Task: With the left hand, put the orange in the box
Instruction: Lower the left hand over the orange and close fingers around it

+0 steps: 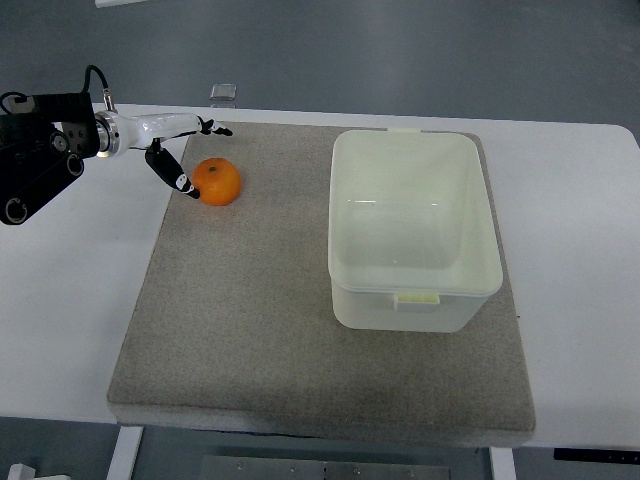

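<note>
An orange [218, 181] lies on the grey mat [260, 330], near its far left corner. My left hand [195, 155] comes in from the left edge, its fingers spread: one black-tipped finger [172, 170] reaches down to the orange's left side, another [210, 127] points right beyond it. The hand holds nothing. A pale translucent box [414, 228] stands open and empty on the right half of the mat, well to the right of the orange. The right arm is out of view.
The mat lies on a white table [70, 300]. A small clear object [224, 92] sits at the table's far edge behind the hand. The left arm's black forearm [35, 150] hangs over the table's left side.
</note>
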You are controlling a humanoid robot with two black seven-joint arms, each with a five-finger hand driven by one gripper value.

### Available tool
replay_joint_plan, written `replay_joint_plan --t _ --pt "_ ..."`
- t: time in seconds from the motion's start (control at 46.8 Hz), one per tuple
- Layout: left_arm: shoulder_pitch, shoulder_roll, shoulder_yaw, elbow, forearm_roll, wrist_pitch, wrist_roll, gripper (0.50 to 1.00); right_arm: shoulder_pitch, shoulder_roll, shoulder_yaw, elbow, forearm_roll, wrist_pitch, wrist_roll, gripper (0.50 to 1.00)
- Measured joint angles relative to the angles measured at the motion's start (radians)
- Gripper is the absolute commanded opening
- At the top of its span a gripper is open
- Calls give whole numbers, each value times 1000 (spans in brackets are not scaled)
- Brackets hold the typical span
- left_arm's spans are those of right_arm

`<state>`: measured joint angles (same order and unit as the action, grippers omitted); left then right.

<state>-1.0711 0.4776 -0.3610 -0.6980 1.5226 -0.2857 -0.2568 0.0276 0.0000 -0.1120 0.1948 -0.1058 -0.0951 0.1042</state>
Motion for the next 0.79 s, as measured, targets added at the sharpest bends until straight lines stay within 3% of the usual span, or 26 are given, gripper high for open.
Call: replay_joint_plan --t 0.171,0.299,0.427,0.491,0.534,0.683,0.79 --pt "-11 -16 63 -3 10 8 0 977 0 0 0 0 0 0 0 944" --pt "-12 -28 78 -6 10 10 1 930 0 0 0 0 0 0 0 944" --pt "-12 -35 80 -6 15 10 1 795 0 0 0 0 0 0 0 944" --pt "-13 -36 80 -7 25 10 1 761 0 0 0 0 0 0 0 944" --pt "-14 -37 80 -11 35 10 1 692 0 0 0 0 0 0 0 944" --pt "-15 -36 80 -19 48 9 1 559 0 0 0 0 0 0 0 944" --pt "-30 -36 80 -20 50 7 1 523 0 0 0 0 0 0 0 944"
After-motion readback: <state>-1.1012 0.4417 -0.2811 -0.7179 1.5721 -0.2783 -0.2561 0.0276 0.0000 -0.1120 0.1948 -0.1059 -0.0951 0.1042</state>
